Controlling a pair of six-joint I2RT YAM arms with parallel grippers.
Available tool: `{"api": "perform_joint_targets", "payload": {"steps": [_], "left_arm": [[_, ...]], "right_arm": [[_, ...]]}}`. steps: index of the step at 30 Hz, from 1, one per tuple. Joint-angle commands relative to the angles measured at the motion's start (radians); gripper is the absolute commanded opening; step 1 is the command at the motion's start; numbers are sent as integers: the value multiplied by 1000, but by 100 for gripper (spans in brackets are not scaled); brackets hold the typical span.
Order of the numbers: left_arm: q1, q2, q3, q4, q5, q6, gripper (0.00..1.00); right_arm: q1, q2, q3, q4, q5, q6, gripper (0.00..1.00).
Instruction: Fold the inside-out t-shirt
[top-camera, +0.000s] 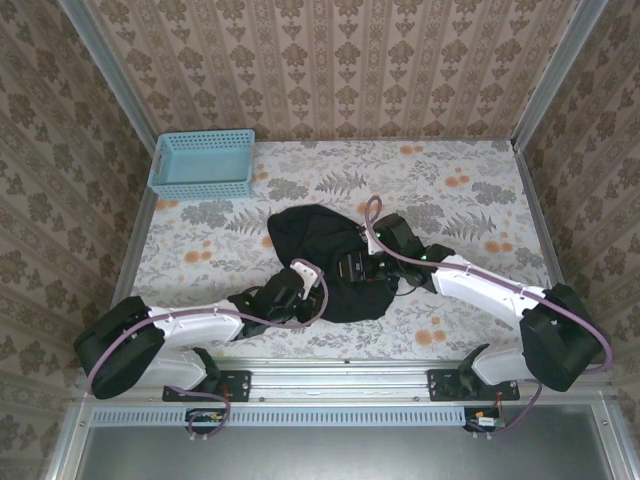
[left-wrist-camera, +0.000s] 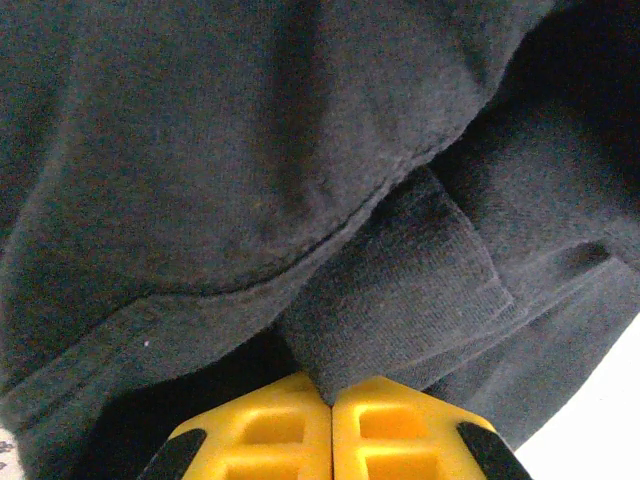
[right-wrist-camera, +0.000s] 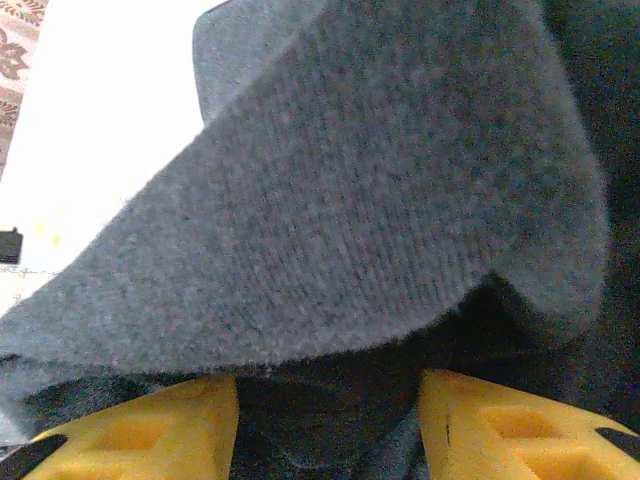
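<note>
The inside-out t-shirt (top-camera: 318, 238) lies as a bunched black heap at the middle of the table. My left gripper (top-camera: 292, 284) is at the heap's near-left edge. In the left wrist view its yellow fingers (left-wrist-camera: 270, 430) are pressed together on a fold of the black cloth (left-wrist-camera: 400, 290), so the left gripper (left-wrist-camera: 332, 396) is shut on the shirt. My right gripper (top-camera: 362, 263) reaches into the heap from the right. In the right wrist view its yellow fingers (right-wrist-camera: 500, 425) stand apart; the right gripper (right-wrist-camera: 328, 405) is open, with dark cloth in the gap and a grey-black fold (right-wrist-camera: 380, 200) draped just above.
A light blue plastic basket (top-camera: 203, 163) stands at the table's far left corner. The floral tablecloth (top-camera: 450, 190) lies bare around the shirt. Patterned walls close the table in on the left, back and right.
</note>
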Motion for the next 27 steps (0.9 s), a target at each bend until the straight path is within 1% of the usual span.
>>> {"api": "perform_joint_targets", "payload": {"steps": [1,3,5,6,7,8,11,12,14,16,18,21,27], "left_arm": [[9,-7,-13,8,8,-11,8],[8,-8,-15,13,6,-11,8],[9,-9,-15,14,7,-10,8],[9,-9,-15,15,7,-10,8],[9,-8,-15,14,6,-9,8],[9,-8,-15,15,6,-9,8],[8,-12,-13,4,-14,-11,8],[10,-15,-8,-15,-38,-16,7],[18,-18,5,-63,-95,-28,3],[42,-24,17,-100,-143,-34,0],[75,-29,30,-117,-172,-32,0],[135,-21,77,-158,-197,-15,0],[277,35,261,-264,-200,93,0]], "right_arm": [[20,13,41,12,-9,2,53],[24,20,46,7,4,6,56],[25,20,45,6,21,6,56],[25,45,45,6,30,7,54],[25,49,48,6,34,6,50],[26,49,56,1,38,7,44],[37,34,98,-76,89,-10,22],[39,-7,117,-123,120,-23,15],[39,-50,150,-221,184,-45,6],[39,-103,182,-323,256,-69,1],[38,-152,208,-420,314,-88,0],[35,-211,249,-534,365,-110,0],[18,-279,350,-680,443,-137,0]]}}
